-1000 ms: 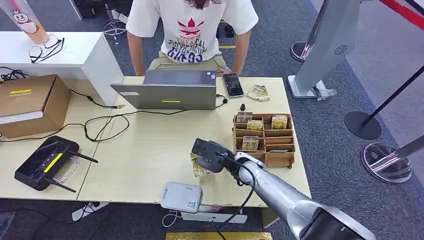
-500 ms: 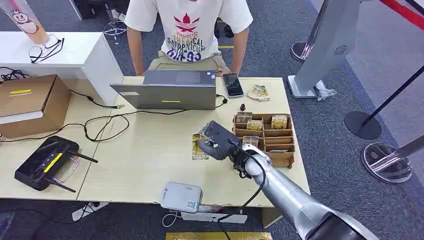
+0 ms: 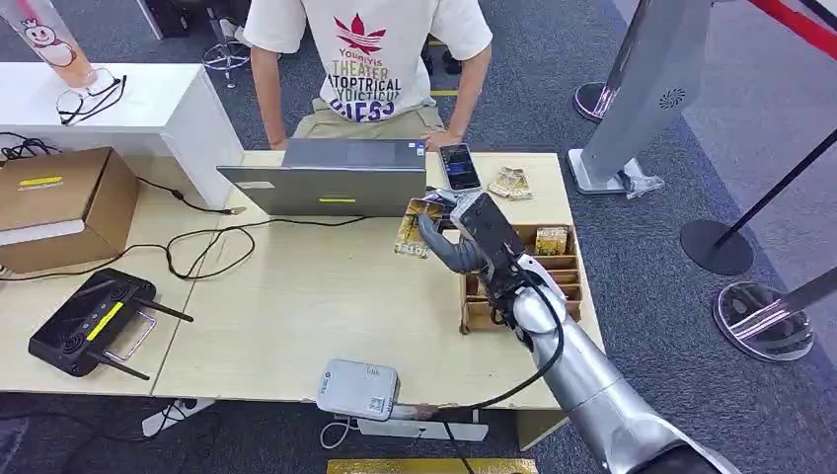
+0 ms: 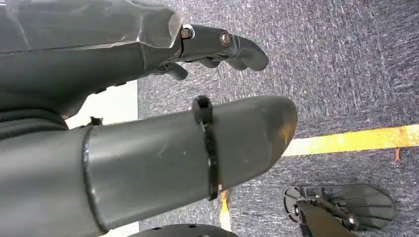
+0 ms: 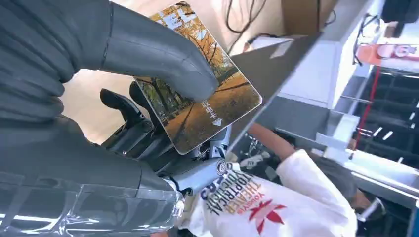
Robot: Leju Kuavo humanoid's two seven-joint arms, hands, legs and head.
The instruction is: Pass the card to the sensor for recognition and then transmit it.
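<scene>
right hand (image 3: 464,242) pinching glossy autumn-photo card (image 3: 413,229) mid-frame, held above table (image 3: 296,296), person's hands resting at table's far edge; left hand (image 4: 217,47) hanging, holds nothing

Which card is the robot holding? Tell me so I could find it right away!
Look at the wooden table and find the grey laptop near its far edge. Just beside the laptop's corner, the robot's right hand holds the card up in the air. It shows golden autumn trees, and unlike the other cards sitting in the wooden card box, it is the only one pinched in a hand.
</scene>
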